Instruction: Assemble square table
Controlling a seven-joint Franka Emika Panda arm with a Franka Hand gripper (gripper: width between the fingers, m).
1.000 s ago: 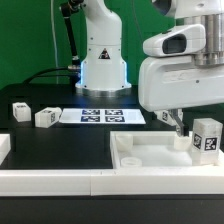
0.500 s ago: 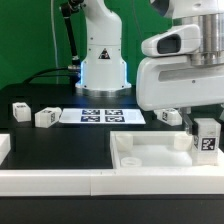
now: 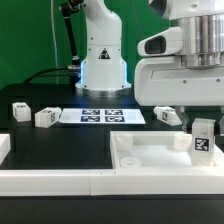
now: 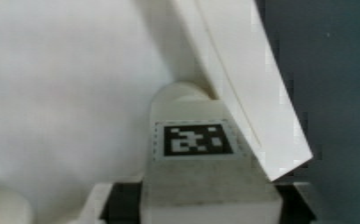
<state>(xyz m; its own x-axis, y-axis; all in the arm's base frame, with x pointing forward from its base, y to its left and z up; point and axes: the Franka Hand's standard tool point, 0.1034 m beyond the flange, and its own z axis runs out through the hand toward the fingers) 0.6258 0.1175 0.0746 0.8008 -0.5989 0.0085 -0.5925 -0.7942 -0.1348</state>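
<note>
Tool clamps an upright leg beside the square top's rim, at four o'clock in the exterior view. Another leg lies on the counter at nine o'clock.

The leg fills the gap between the jaws. Just beside it runs the raised rim of the table top, closing that side; on the other side the top's flat inside lies bare. Near the jaws, toward the exterior view's left, a second leg lies on the counter.
</note>
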